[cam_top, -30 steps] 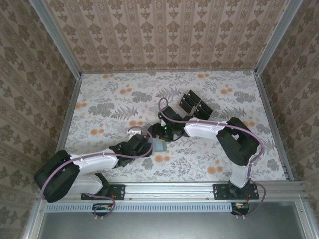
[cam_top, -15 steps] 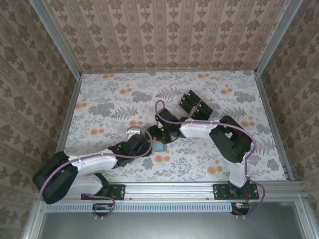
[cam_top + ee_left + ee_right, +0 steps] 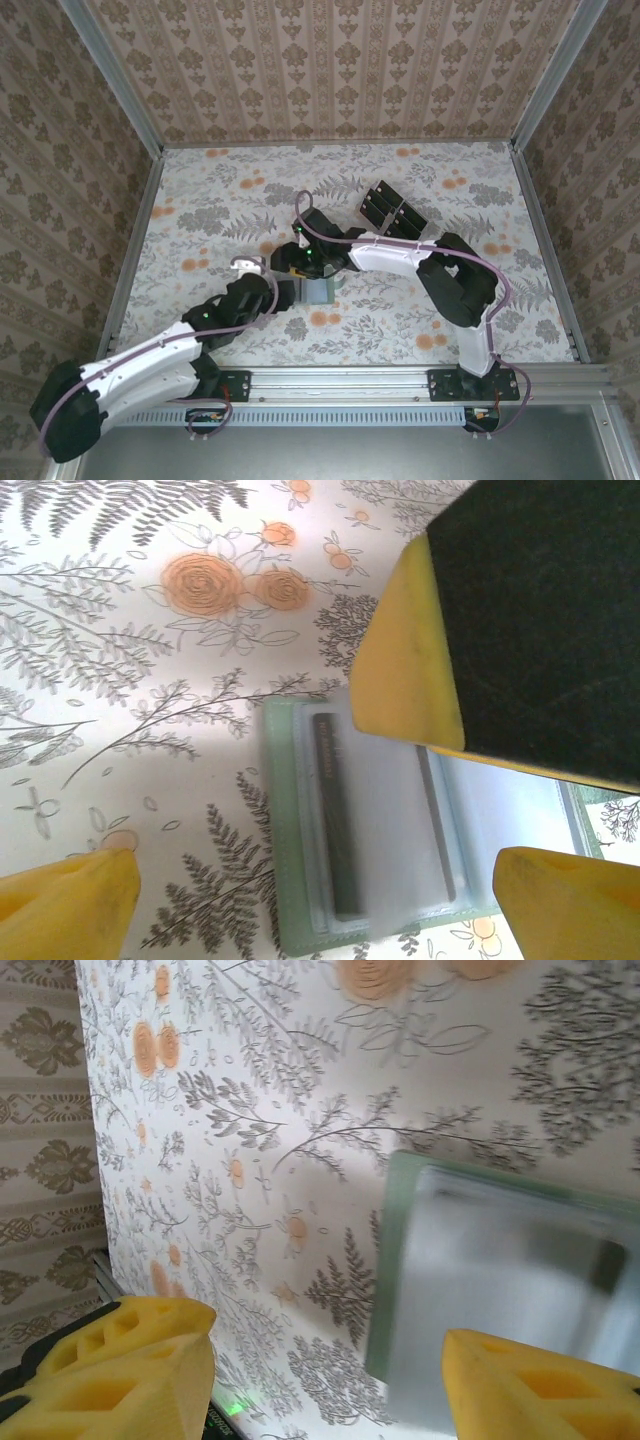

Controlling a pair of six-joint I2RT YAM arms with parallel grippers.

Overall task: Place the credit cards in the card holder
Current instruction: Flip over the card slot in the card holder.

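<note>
The card holder [image 3: 318,291] lies open on the floral table, sage-green with clear sleeves [image 3: 385,825]. A black card [image 3: 335,820] sits in its left sleeve, and a thinner dark edge shows further right. My left gripper [image 3: 315,890] hovers open over the holder's near edge, with nothing between its yellow fingers [image 3: 70,905]. It reaches in from the left [image 3: 278,293]. My right gripper [image 3: 330,1360] is open too, just above the holder's left edge [image 3: 500,1290]. One of its fingers [image 3: 405,670] hangs over the holder. More black credit cards [image 3: 392,210] stand further back.
The cards at the back sit in a slotted tray [image 3: 380,205] in two columns, right of centre. Metal rails [image 3: 135,250] and patterned walls close the table on three sides. My right arm [image 3: 400,258] spans the middle of the table.
My right gripper has swung left, from over the middle of the card holder to above its left side. My left arm has drawn back to the left, away from the holder.
</note>
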